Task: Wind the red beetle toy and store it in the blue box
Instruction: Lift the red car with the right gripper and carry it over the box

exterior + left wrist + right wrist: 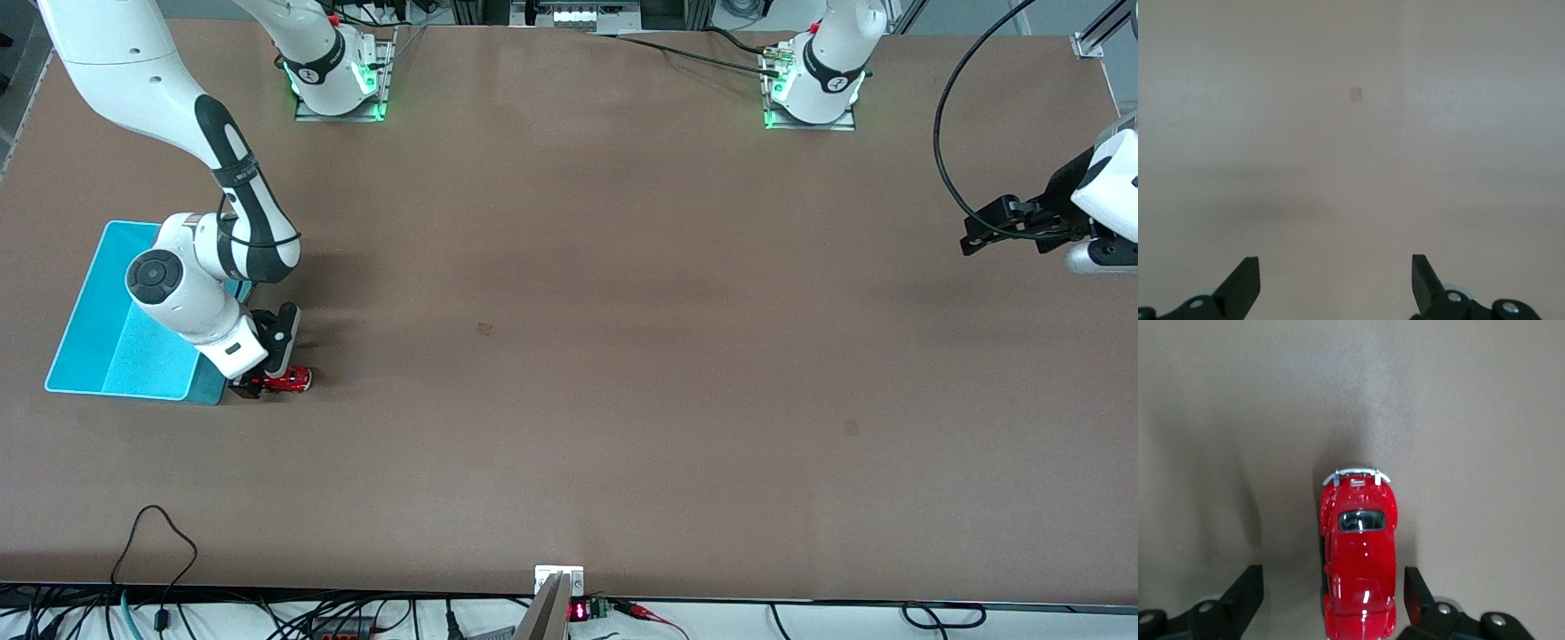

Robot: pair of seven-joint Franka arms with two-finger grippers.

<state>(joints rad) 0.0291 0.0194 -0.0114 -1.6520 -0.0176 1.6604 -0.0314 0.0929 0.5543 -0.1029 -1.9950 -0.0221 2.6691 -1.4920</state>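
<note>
Red beetle toy [1360, 567] sits between the lowered right gripper's [1331, 593] spread fingers.

**What we see apart from the job itself**

We see a wide brown table [622, 267] with a matte top. It carries a small dark mark [484, 329] near its middle and a second fainter mark [852, 428] nearer the front camera, toward the left arm's end. In the left wrist view we make out a pale square patch [1357, 94] on the same surface. At the table's near edge a thin black cable [153, 508] loops up onto the top. At the middle of that edge sits a white bracket [558, 576], with a small board showing red lit digits [578, 611] just beside it and a red lead [653, 613] trailing from it. A tangle of cables [356, 618] lies below the edge.
</note>
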